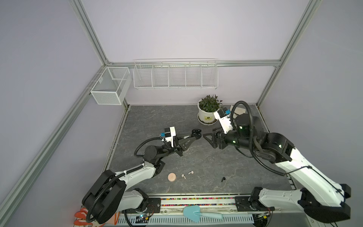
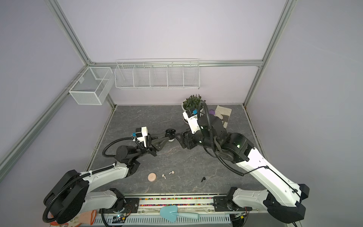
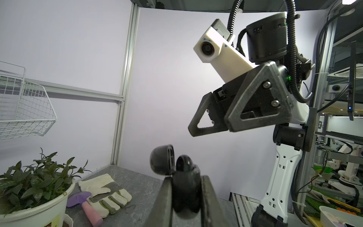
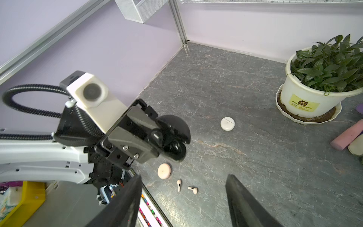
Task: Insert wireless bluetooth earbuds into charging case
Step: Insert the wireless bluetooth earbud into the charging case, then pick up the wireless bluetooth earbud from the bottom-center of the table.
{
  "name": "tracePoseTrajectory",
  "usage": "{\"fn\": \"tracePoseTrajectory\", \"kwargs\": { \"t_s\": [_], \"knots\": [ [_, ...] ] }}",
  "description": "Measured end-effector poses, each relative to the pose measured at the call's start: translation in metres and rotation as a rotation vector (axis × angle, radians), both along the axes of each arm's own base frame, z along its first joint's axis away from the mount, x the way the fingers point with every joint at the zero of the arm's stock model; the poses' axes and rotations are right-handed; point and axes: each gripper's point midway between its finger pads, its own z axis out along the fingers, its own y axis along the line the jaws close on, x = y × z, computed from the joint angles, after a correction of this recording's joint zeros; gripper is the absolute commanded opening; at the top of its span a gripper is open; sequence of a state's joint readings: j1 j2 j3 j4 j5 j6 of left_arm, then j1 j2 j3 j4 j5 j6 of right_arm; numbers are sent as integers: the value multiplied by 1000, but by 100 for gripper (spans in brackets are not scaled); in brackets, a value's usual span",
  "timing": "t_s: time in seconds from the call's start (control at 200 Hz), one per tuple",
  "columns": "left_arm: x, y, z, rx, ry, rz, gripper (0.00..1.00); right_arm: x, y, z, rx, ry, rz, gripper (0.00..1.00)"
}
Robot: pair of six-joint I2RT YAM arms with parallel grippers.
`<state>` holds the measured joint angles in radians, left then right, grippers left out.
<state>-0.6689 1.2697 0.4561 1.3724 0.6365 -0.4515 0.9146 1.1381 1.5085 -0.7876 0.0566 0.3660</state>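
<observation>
My left gripper is shut on a black charging case and holds it in the air at mid-table with its lid flipped open. A black earbud's rounded head shows seated in the case. My right gripper stands open just right of the case, with nothing between its fingers. Another black earbud lies on the table near the front. Two pale pink earbuds lie beside a shut pink case. A shut white case rests on the table under the held one.
A potted plant stands at the back right, with a work glove and a purple trowel beside it. Wire baskets hang on the back wall. A blue scoop lies on the front rail.
</observation>
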Motion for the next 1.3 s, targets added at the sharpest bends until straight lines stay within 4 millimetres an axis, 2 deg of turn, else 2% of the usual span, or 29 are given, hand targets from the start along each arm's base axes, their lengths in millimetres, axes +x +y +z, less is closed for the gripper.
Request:
{"fn": "tracePoseTrajectory", "kwargs": {
  "t_s": [0.08, 0.15, 0.205, 0.3, 0.46, 0.53, 0.635, 0.74, 1.019, 1.299],
  "knots": [
    [0, 0, -2, 3, 4, -1, 0, -1, -13, -13, -10, 18, -21, 69],
    [-1, 0, -5, 7, 12, -3, 0, -1, -26, -37, -52, 65, -71, 69],
    [-1, 0, -9, 11, 22, -4, 0, -2, -40, -65, -112, 126, -125, 69],
    [-3, 0, -16, 20, 42, -9, 0, -12, -70, -125, -240, 257, -241, 68],
    [-10, -4, -24, 30, 68, -31, 0, -47, -123, -222, -376, 477, -421, 67],
    [-12, -6, -27, 35, 76, -39, 0, -61, -137, -257, -418, 561, -473, 67],
    [-11, -7, -29, 37, 85, -40, 0, -77, -144, -296, -451, 664, -512, 65],
    [-11, -6, -32, 40, 92, -36, 0, -81, -141, -316, -454, 713, -521, 62],
    [-14, -4, -41, 55, 108, -36, 0, -69, -114, -341, -449, 756, -489, 53],
    [-14, -3, -42, 57, 109, -32, 0, -73, -117, -355, -472, 781, -497, 46]
  ]
}}
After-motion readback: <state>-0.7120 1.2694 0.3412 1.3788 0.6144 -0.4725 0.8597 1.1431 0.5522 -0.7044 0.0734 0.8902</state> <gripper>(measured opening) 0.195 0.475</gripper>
